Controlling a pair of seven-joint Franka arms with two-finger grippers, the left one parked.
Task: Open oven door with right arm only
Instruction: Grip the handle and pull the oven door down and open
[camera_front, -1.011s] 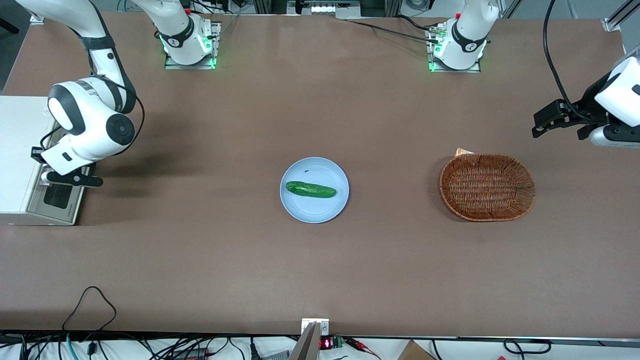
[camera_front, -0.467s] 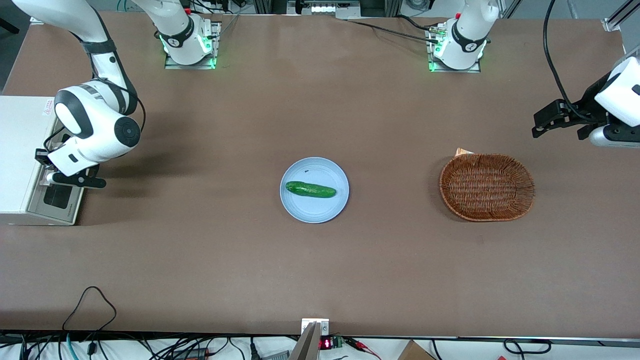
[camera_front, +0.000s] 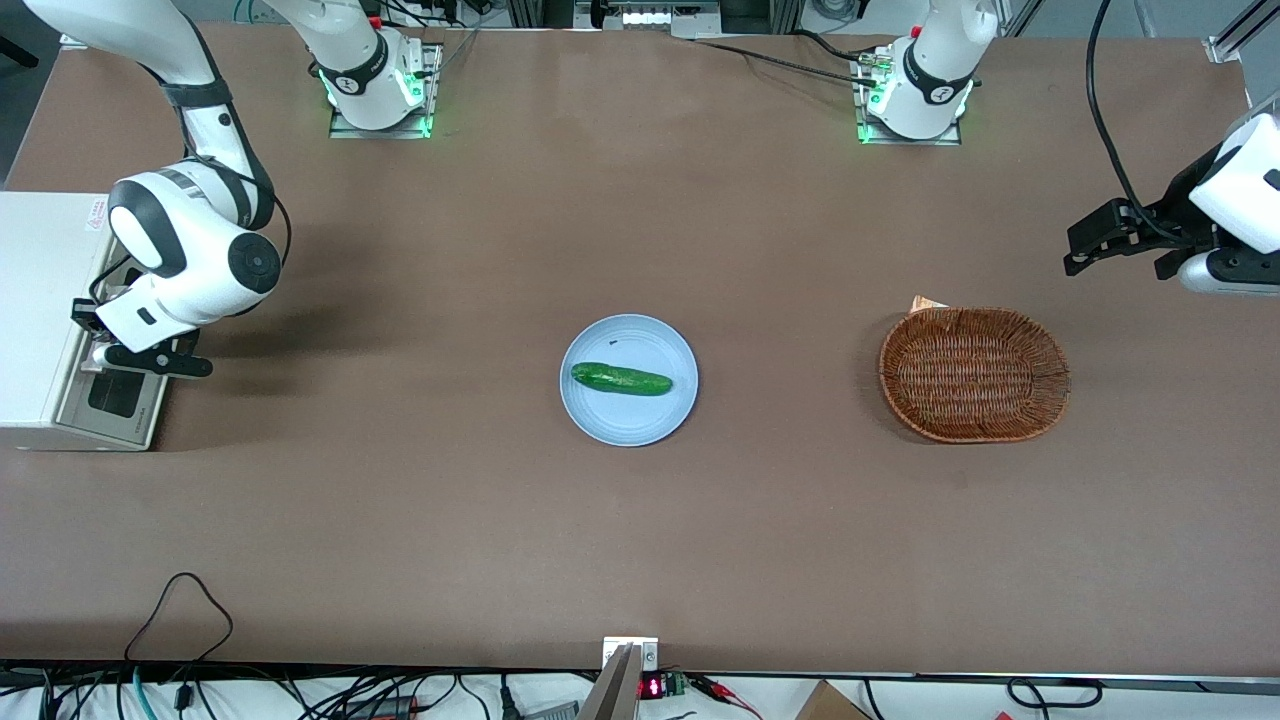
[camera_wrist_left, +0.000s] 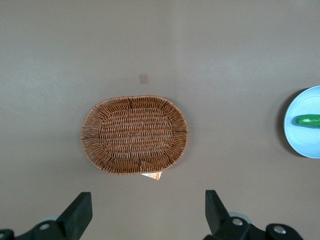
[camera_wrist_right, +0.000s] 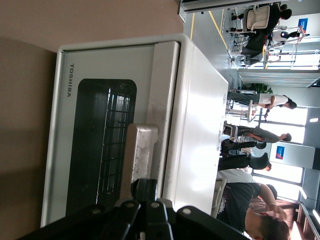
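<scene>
The cream-white oven (camera_front: 38, 300) stands at the working arm's end of the table. Its door (camera_front: 112, 395) faces the table's middle and sits flush with the oven body. In the right wrist view the door (camera_wrist_right: 95, 150) shows its dark glass and wire rack, with the silver bar handle (camera_wrist_right: 140, 150) along its upper edge. The right arm (camera_front: 190, 255) reaches down over the oven's front. My gripper (camera_front: 100, 350) is at the handle; in the right wrist view its gripper (camera_wrist_right: 145, 192) has the two fingers pressed together with no gap, tips against the handle bar.
A blue plate (camera_front: 660, 420) with a cucumber (camera_front: 621, 379) lies at the table's middle. A wicker basket (camera_front: 974, 374) lies toward the parked arm's end; it also shows in the left wrist view (camera_wrist_left: 135, 134). Cables run along the front edge.
The right arm's wrist has shifted slightly toward the table's middle and away from the front camera in the first half second, then stayed still. The door has not moved.
</scene>
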